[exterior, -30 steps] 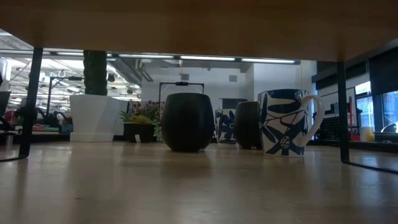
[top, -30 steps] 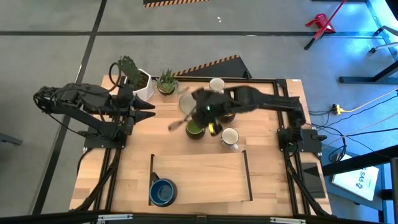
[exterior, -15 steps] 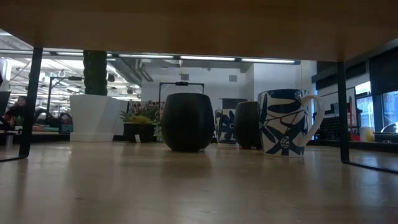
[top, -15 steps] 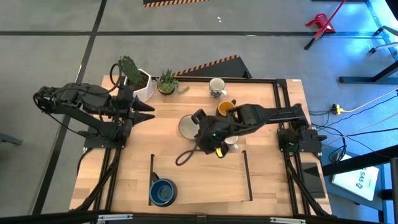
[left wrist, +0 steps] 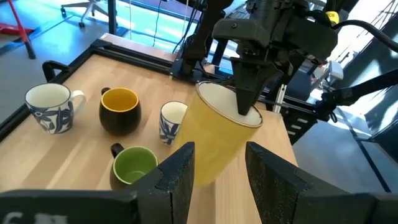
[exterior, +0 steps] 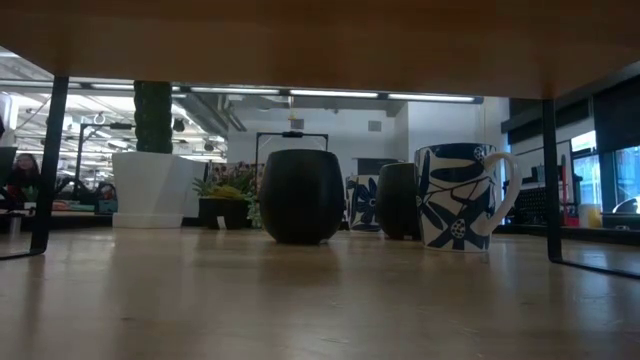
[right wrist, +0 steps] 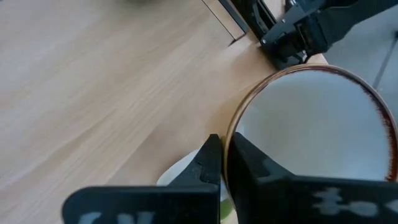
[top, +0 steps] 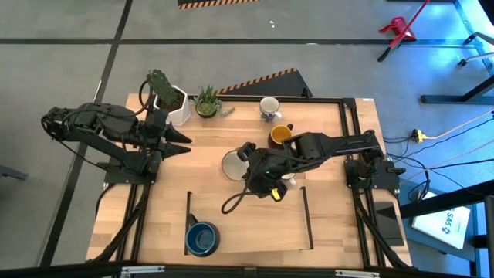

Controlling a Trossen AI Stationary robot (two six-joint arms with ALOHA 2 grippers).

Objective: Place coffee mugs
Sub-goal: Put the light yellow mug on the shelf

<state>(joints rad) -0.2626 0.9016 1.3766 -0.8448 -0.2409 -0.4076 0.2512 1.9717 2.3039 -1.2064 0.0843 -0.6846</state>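
One blue mug (top: 201, 239) sits lower left in the frame; right gripper (top: 248, 158) pinches cream mug (top: 234, 163) rim mid-frame; four mugs remain; left gripper (top: 183, 140) spread, idle

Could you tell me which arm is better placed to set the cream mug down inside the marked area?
Right. The right gripper is shut on the cream mug by its rim, just behind the marked area. The left gripper is open and holds nothing, off at the table's left side.
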